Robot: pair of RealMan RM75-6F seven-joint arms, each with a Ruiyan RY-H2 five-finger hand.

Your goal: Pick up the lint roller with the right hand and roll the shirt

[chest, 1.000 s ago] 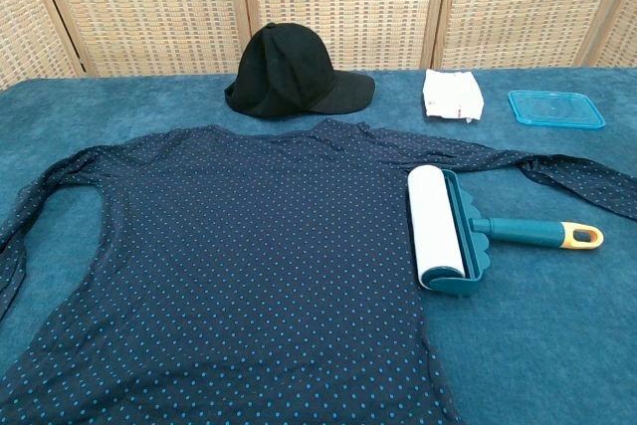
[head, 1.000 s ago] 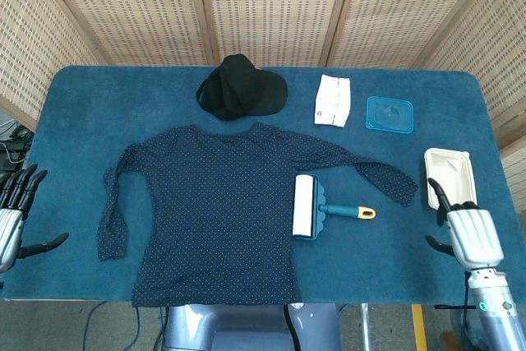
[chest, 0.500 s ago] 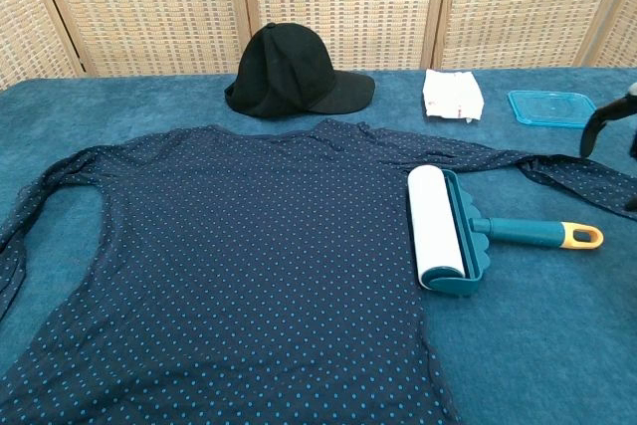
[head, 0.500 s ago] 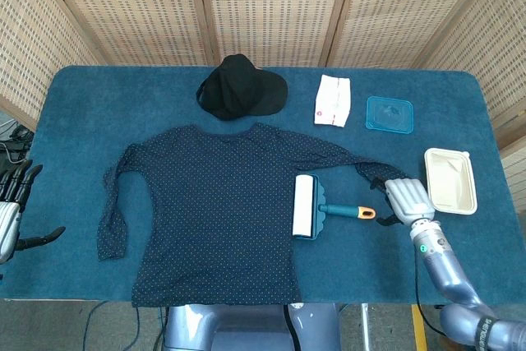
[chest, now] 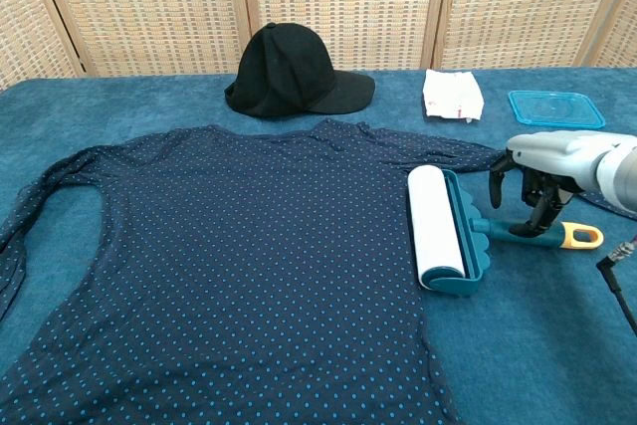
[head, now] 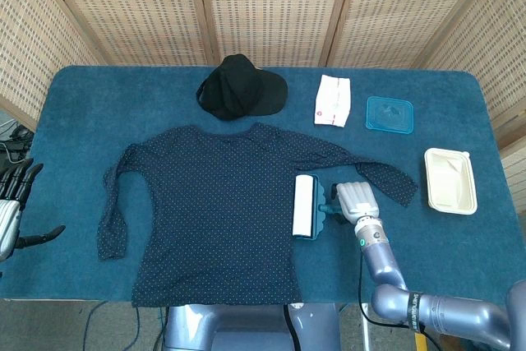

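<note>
The teal-handled white lint roller (chest: 448, 231) is not yet gripped — the right hand (chest: 542, 171), fingers spread, is poised over its handle, and the dotted navy shirt (chest: 229, 266) remains unrolled.

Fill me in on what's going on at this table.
The right robot hand is over the handle of the lint roller, fingers curled down around it, though a firm grip can't be confirmed. The roller lies on the table, its drum at the edge of the shirt, which is spread flat. The left robot hand waits at the table's edge, holding nothing. No rolling has begun.
</note>
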